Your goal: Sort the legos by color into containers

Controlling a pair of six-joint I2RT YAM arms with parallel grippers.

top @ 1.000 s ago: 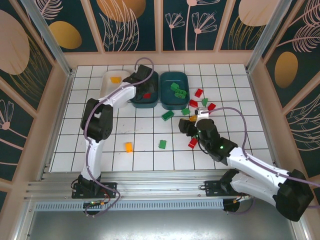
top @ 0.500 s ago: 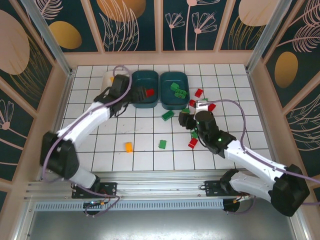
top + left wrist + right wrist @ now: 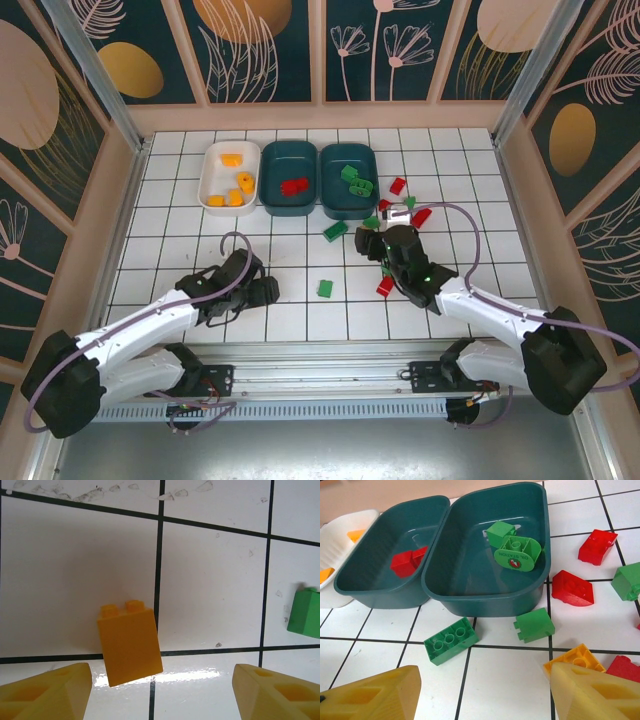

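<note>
My left gripper (image 3: 265, 291) hangs open low over the front tiles, and an orange lego (image 3: 129, 645) lies just ahead of its jaws (image 3: 161, 680), closer to the left finger and untouched. The right gripper (image 3: 372, 243) is open and empty (image 3: 484, 680), just short of a long green lego (image 3: 451, 641) and a small green one (image 3: 534, 625). An orange lego (image 3: 575, 660) lies beyond its right finger. The white container (image 3: 212, 180) holds orange legos. The middle teal container (image 3: 268, 180) holds two red legos (image 3: 407, 562). The right teal container (image 3: 328, 185) holds green pieces (image 3: 512, 545).
Loose red legos (image 3: 572, 587) (image 3: 597, 546) and a green one (image 3: 627, 580) lie right of the teal containers. A green lego (image 3: 325, 288) and a red one (image 3: 385, 287) sit on the front tiles. Wooden walls ring the tiled floor.
My left arm has swung from the containers back to the front tiles and now hovers at the orange lego. The right gripper has edged toward the green legos near the containers.
</note>
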